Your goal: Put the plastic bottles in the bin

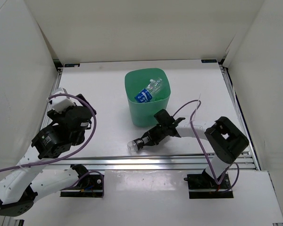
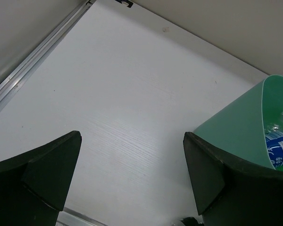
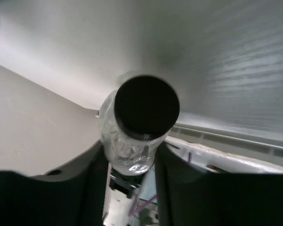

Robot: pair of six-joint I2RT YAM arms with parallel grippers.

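The green bin (image 1: 147, 99) stands mid-table, with a blue-labelled clear bottle (image 1: 144, 94) lying inside. My right gripper (image 1: 146, 140) is shut on a short clear bottle (image 1: 134, 145) in front of the bin, near the table's front edge. In the right wrist view, this bottle (image 3: 127, 150) sits between both fingers (image 3: 179, 179) of the right gripper (image 3: 132, 160), its dark round end towards the camera. My left gripper (image 1: 80, 113) is open and empty left of the bin. In its wrist view (image 2: 132, 174) it frames bare table, with the bin (image 2: 240, 127) at the right.
White walls enclose the table on the left, back and right. A metal rail (image 1: 155, 162) runs along the front edge, and another (image 2: 23, 75) along the left edge. Purple cables (image 1: 92, 127) loop off both arms.
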